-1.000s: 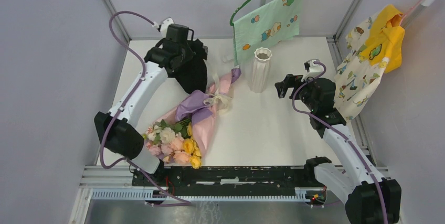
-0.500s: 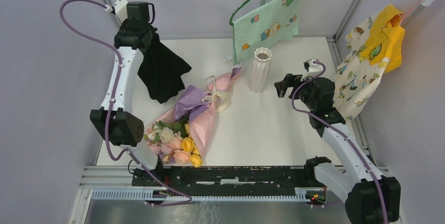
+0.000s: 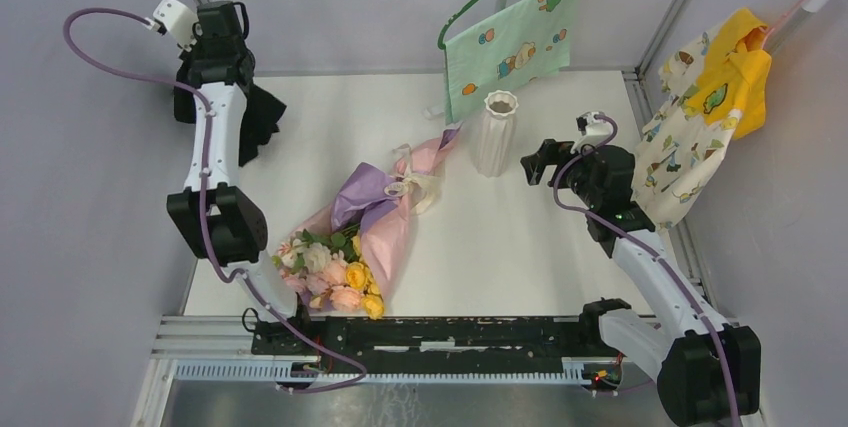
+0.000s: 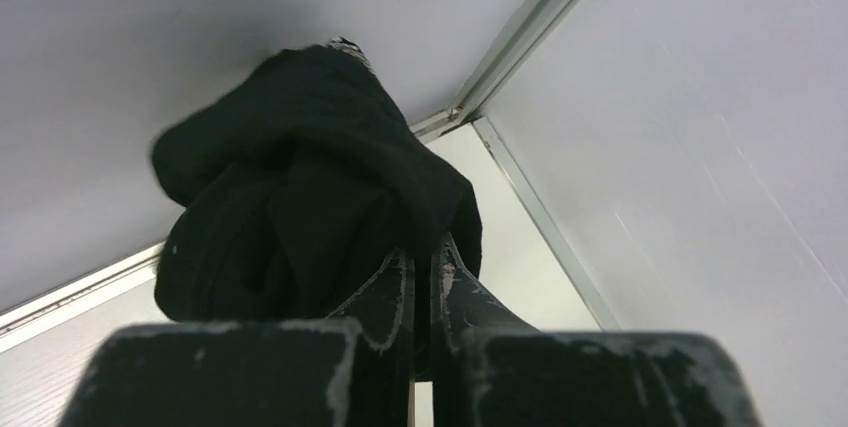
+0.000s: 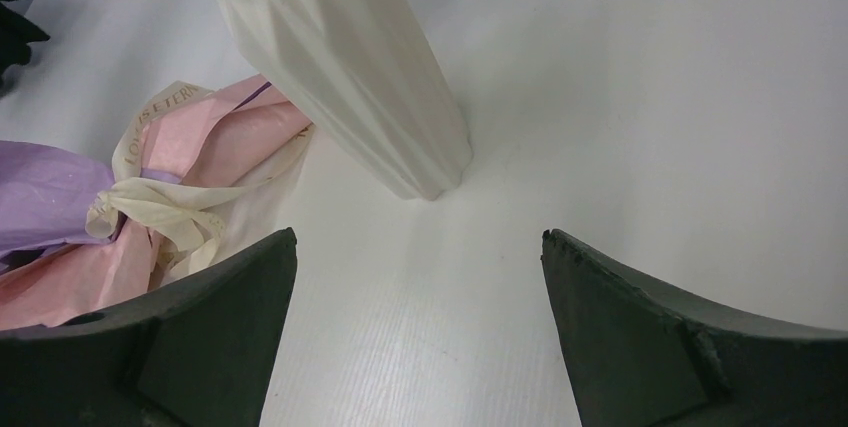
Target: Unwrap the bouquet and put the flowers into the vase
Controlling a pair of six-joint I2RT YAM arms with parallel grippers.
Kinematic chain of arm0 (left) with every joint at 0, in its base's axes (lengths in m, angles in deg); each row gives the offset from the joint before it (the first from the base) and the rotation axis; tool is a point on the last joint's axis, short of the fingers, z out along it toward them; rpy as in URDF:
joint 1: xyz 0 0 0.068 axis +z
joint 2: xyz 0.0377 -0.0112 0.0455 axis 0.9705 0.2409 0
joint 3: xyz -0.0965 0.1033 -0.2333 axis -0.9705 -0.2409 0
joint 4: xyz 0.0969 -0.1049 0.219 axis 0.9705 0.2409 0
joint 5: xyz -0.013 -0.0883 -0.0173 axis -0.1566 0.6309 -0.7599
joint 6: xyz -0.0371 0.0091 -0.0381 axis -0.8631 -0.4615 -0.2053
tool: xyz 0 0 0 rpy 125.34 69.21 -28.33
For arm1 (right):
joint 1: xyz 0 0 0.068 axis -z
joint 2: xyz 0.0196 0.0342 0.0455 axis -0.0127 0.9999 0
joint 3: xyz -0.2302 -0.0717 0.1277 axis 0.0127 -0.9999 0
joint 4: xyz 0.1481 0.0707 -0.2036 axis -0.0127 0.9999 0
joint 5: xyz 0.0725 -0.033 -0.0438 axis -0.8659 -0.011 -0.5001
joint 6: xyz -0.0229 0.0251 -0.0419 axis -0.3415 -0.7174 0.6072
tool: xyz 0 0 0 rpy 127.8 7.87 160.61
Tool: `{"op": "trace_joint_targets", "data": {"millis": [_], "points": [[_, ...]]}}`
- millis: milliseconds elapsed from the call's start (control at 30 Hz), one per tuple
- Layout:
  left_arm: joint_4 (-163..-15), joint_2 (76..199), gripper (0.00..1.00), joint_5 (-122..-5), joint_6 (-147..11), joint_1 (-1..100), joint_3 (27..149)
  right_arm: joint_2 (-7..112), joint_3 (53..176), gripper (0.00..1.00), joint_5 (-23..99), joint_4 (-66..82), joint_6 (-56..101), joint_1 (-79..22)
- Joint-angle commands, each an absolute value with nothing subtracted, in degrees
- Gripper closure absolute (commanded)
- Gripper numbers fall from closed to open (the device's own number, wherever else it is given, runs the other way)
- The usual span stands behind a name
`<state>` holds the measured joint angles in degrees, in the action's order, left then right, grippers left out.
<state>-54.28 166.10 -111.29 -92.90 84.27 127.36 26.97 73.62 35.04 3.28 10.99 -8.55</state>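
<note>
**Bouquet (image 3: 365, 237) lay wrapped left of the vase (image 3: 497, 134)**

Its ribbon was tied, its paper tail near the vase, its blooms pointing away. Far to the vase's left, the left gripper (image 4: 425, 257) pinched a raised black cloth (image 4: 300, 197). The right gripper (image 5: 418, 237), spread wide, hovered just right of the vase.

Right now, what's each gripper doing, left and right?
The left gripper is closed on the black cloth.
The right gripper is open and empty, facing the vase.
</note>
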Motion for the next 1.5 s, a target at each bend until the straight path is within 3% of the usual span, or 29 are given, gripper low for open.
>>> {"op": "trace_joint_targets", "data": {"millis": [0, 67, 100, 200, 433, 533, 633, 700, 1100, 1467], "points": [[-65.4, 162.2, 0.95, -111.0, -90.8, 83.0, 122.8, 27.4, 74.5, 0.02, 34.0, -0.1, 9.9, -8.7], [-65.2, 161.6, 0.89, -109.5, -91.8, 83.0, 119.6, 27.3, 74.0, 0.02, 34.0, -0.3, 9.9, -8.7], [-65.9, 161.1, 0.80, -108.5, -92.4, 83.0, 117.0, 27.3, 73.8, 0.02, 33.9, -0.5, 9.8, -8.7], [-69.3, 158.9, 0.38, -105.6, -94.7, 82.9, 107.7, 27.7, 73.4, 0.02, 32.6, -1.1, 9.5, -8.7], [-73.0, 156.6, 0.33, -102.2, -95.7, 80.2, 95.4, 27.4, 72.7, 0.02, 32.0, -1.3, 9.6, -8.8], [-72.1, 154.6, 0.36, -102.9, -96.2, 77.1, 92.1, 27.7, 72.1, 0.02, 31.5, -2.3, 8.7, -8.8], [-67.4, 153.4, 0.79, -105.7, -98.8, 70.4, 89.5, 28.2, 71.7, 0.02, 31.1, -3.2, 8.2, -8.8], [-64.3, 154.6, 0.93, -104.5, -102.1, 69.0, 87.9, 28.7, 71.7, 0.02, 30.8, -3.5, 8.1, -8.8], [-54.5, 168.6, 0.95, -103.3, -109.3, 72.6, 91.6, 27.9, 71.4, 0.02, 32.0, -1.9, 9.2, -8.9], [-58.5, 175.2, 0.95, -95.9, -106.8, 87.3, 91.7, 27.4, 74.7, 0.02, 34.0, 1.5, 9.9, -8.9]]}}
